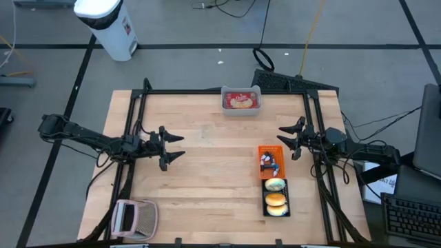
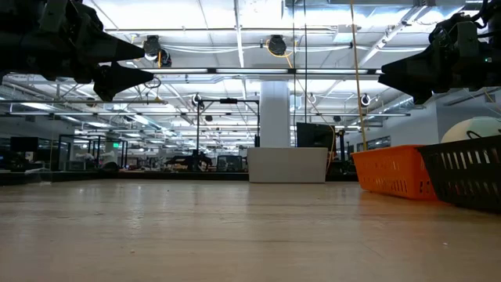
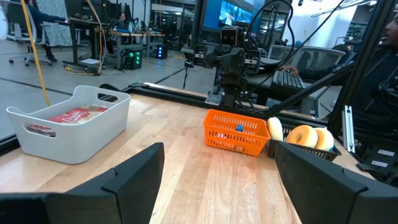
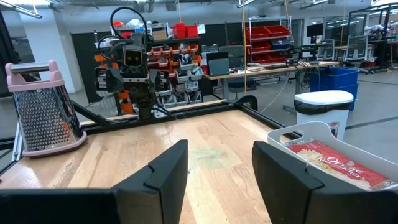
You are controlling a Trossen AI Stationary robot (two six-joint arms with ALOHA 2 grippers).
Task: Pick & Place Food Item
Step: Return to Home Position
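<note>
Fingers spread wide on left gripper [image 1: 182, 146] and part open on right gripper [image 1: 279, 138], both empty and raised mid-table; donuts [image 1: 276, 200] lie in black bin [image 1: 264, 201], near right, so placing looks done, homing left.

The table [image 1: 207, 172] is pale matt wood, the orange basket [image 3: 224, 144] and black bin [image 2: 470, 176] slotted plastic, the grey tub [image 3: 81, 134] smooth matt plastic, the grater [image 4: 43, 118] perforated metal.
</note>
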